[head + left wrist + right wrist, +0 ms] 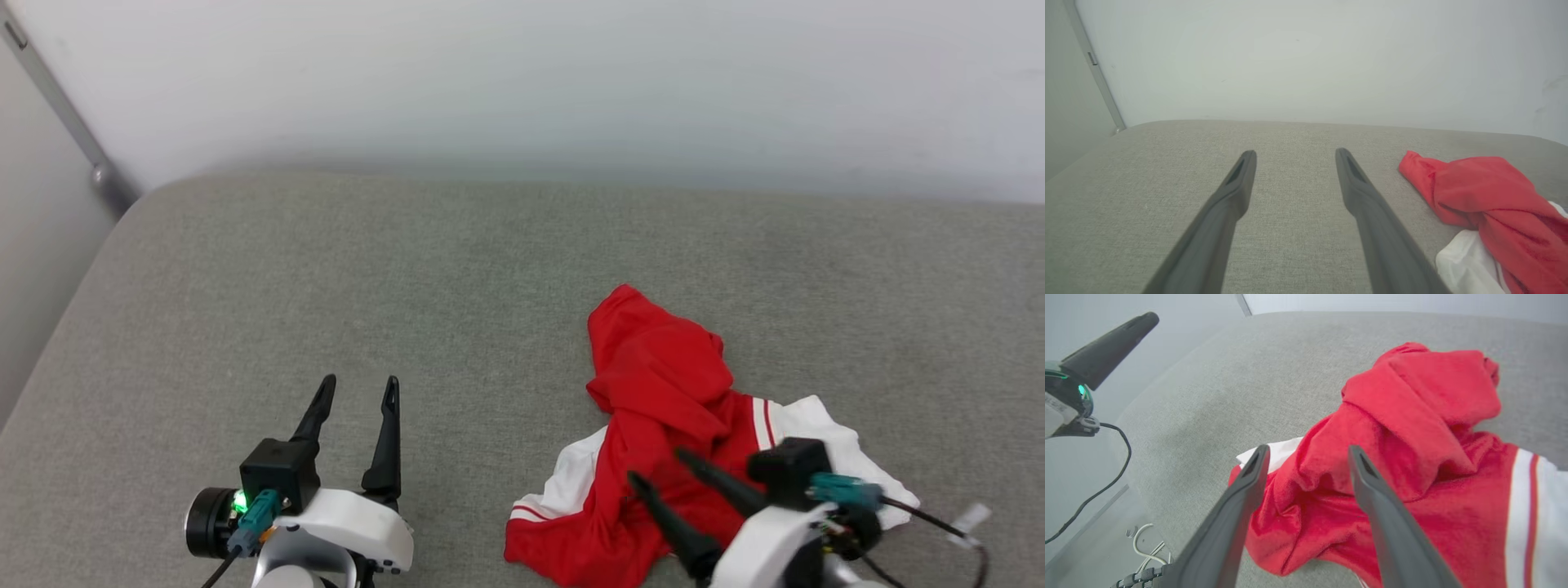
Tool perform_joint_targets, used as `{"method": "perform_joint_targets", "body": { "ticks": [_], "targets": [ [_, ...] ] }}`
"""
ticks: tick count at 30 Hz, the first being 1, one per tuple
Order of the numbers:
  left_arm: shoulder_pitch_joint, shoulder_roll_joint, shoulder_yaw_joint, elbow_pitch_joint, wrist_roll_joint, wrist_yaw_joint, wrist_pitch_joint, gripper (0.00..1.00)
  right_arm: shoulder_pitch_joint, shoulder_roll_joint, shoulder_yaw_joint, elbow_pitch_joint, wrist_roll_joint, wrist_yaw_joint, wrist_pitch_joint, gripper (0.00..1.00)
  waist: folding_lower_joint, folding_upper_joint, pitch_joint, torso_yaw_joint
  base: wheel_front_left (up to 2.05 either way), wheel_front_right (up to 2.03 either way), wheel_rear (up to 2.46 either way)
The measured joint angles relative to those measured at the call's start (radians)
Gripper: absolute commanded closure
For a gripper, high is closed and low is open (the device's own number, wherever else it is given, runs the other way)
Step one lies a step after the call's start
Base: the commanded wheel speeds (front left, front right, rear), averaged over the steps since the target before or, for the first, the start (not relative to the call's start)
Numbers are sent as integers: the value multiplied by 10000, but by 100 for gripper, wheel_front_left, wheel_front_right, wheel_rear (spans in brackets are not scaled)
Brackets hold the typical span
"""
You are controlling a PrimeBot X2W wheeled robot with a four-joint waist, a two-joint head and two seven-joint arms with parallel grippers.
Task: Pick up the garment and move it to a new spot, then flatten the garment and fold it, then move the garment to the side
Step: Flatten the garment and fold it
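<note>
Head view: right end effector [655, 465] spread over garment [653, 376], left end effector [361, 380] spread too

Grey fabric cushion [408, 286] against a plain pale wall [522, 73]; soft, even light.

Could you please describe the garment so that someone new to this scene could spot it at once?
A wide grey cushion lies below a pale wall. On its near right part, by the open right gripper, sits the garment, crumpled in a heap. It is the one bright red thing there, with white sleeves and red-and-white stripes.
</note>
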Motion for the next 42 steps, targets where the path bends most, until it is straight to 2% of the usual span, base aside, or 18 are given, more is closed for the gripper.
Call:
{"method": "perform_joint_targets", "body": {
  "ticks": [5,9,13,17,21,23,29,32,35,42],
  "targets": [
    [136,117,40,-113,-6,92,121,0,551,257,-1712,-895,-579,2,-1129,0,0,0,-256,-260,0,0,0],
    [255,182,42,-240,-15,176,234,0,867,566,-3198,-1135,-1346,2,-1799,0,-1,0,-428,-429,0,0,0],
    [280,201,-21,-360,-19,222,347,0,1172,731,-4408,-1273,-1883,2,-2111,0,-1,0,-525,-488,0,0,0],
    [428,232,-102,-372,-75,222,481,0,1522,892,-5045,-1578,-2447,2,-2220,0,-1,0,-584,-582,0,0,0],
    [509,297,-230,-366,-174,113,773,0,1729,972,-5296,-2042,-2681,2,-2155,0,-1,0,-598,-765,0,0,0],
    [506,353,-443,-364,-190,-111,1151,0,1808,995,-5294,-2236,-2742,2,-2063,0,-1,0,-594,-892,0,0,0],
    [-134,545,-1383,-282,-514,-1110,3488,0,1849,1005,-5133,-2888,-2882,2,-1795,0,-1,0,-406,-1175,0,0,0],
    [-624,665,-1894,-341,-669,-1429,4688,0,1812,995,-4903,-3216,-3010,2,-1682,0,-1,0,-132,-1294,0,0,0],
    [-1067,853,-2410,-401,-851,-1632,5726,0,1675,953,-4742,-3475,-3081,2,-1611,0,-1,0,204,-1424,0,0,0],
    [-2006,1509,-3630,-261,-1409,-1768,7772,0,1321,947,-4598,-3595,-3055,2,-1561,0,0,0,1129,-1680,0,0,0]
  ]
}}
